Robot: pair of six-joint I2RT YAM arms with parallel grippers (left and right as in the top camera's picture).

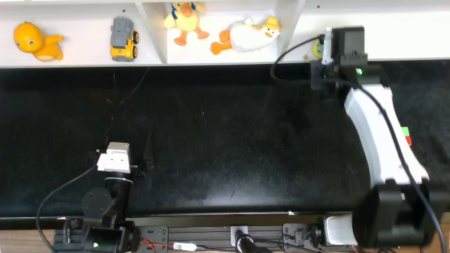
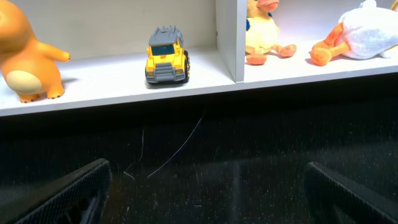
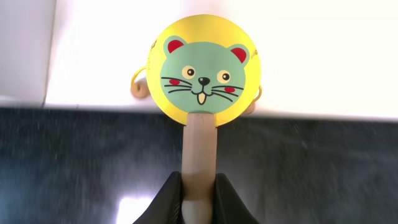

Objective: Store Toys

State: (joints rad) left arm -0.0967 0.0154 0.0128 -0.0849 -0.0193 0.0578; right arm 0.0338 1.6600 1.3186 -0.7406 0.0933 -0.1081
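– Holding the animal-face rattle [image 3: 204, 78] by its wooden stem, my right hand [image 3: 199, 190] is pinched narrow on it at the front lip of the shelf [image 3: 311, 56].
– Which way does it lie?
– Its long axis runs straight out from the hand toward the shelf, round head leading, above the line where the black counter [image 1: 211, 140] meets the white board. I reckon the next move is forward and down, then release.
– Anything in the way?
– A divider [image 3: 25, 50] stands just beside the head, so I'd keep off it. The white duck [image 1: 246, 35] and yellow duck [image 1: 185, 21] sit in the next bay, the toy truck [image 1: 124, 39] and orange figure [image 1: 36, 40] in the bay beyond.
– Left arm?
– My left hand [image 2: 208, 186] is spread wide, holding nothing, raised over the counter and well apart from the rattle.
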